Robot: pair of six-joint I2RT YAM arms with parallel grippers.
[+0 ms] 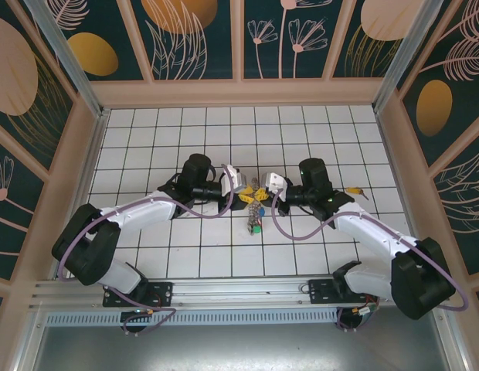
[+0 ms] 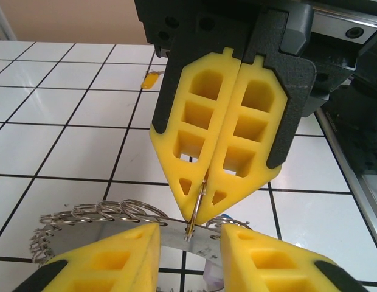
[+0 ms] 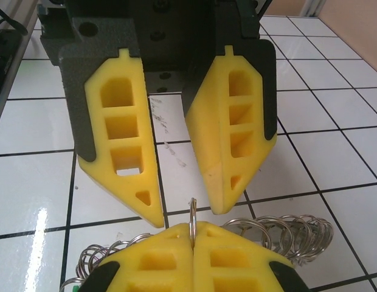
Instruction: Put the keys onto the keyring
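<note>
The keyring (image 2: 171, 239) is a flat silvery band with holes, fringed with small split rings (image 2: 103, 213), low over the white tiles. My right gripper (image 2: 200, 214) is shut on one small split ring (image 3: 192, 210), whose lower end meets a hole in the band. My left gripper (image 2: 190, 232) faces it from the left side. Its jaws stand apart, the band crossing the gap just past the fingertips (image 3: 153, 214). In the top view both grippers (image 1: 247, 193) (image 1: 265, 193) meet at the table's middle. Keys (image 1: 256, 222) with coloured tags trail below them.
A single key with a yellow tag (image 1: 355, 191) lies on the tiles to the right of the right arm, also seen far back in the left wrist view (image 2: 151, 79). Wooden walls enclose the tiled floor on three sides.
</note>
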